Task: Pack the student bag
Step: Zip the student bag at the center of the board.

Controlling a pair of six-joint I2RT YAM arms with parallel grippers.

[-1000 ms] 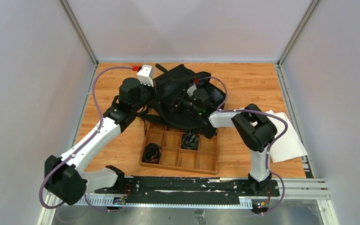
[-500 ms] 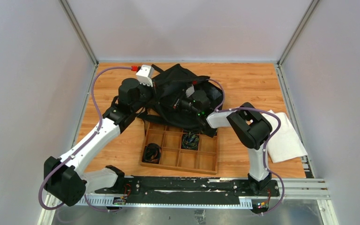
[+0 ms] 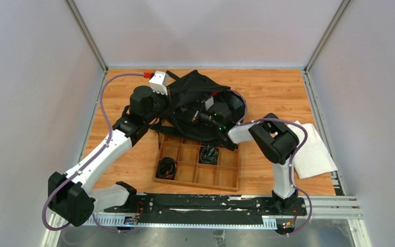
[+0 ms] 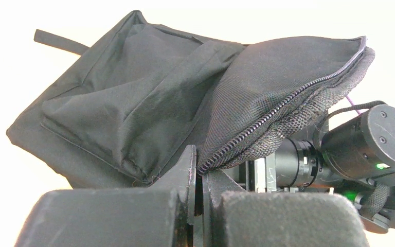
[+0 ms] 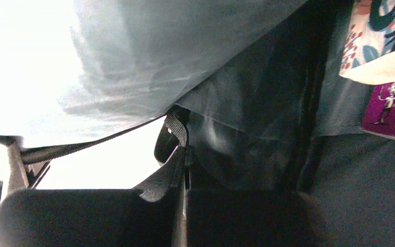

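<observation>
Jaws of my right gripper (image 5: pixel 185 154) have just closed on a grey tab (image 5: pixel 176 128) inside the student bag (image 3: pixel 198 85) behind the wooden tray (image 3: pixel 195 183), while my left gripper (image 4: pixel 200 174) clamps its zipper edge (image 4: pixel 267 121), so I think the opening can now be spread.

The student bag (image 3: pixel 193 82) lies behind the tray (image 3: pixel 195 175), a cloth (image 3: pixel 313 154) right of both.

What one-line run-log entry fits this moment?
left gripper: shut on student bag zip edge, flap lifted | right gripper: inside bag, shut on webbing tab | wooden tray: two compartments filled
</observation>
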